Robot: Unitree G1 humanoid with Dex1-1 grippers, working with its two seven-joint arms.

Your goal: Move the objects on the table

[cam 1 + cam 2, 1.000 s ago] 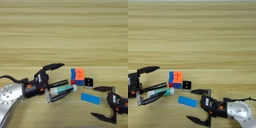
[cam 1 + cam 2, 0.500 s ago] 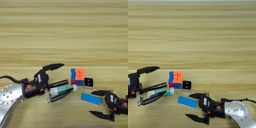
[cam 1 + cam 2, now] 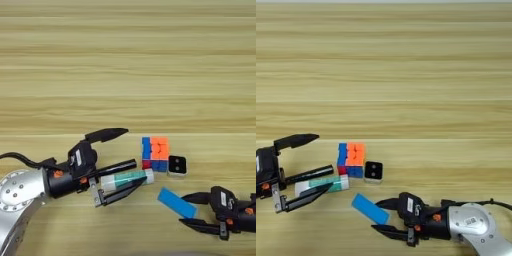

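The table (image 3: 125, 60) was a broad light-yellow wooden surface with horizontal plank grain and seams. Five items lay on its near part — a multicoloured puzzle cube (image 3: 155, 153), a tiny black-and-white cube (image 3: 177, 165) just beside it on the right, a flat blue block (image 3: 176, 203) nearer still, and a black pen (image 3: 116, 168) alongside a white glue stick (image 3: 127, 178) with a green label.

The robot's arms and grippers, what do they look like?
Both arms are rounded silver-grey shells with small screws, ending in black wrist blocks with orange spots and a white label. The left gripper and the right gripper each have two slim, pointed black fingers. Thin black cables trail from both arms.
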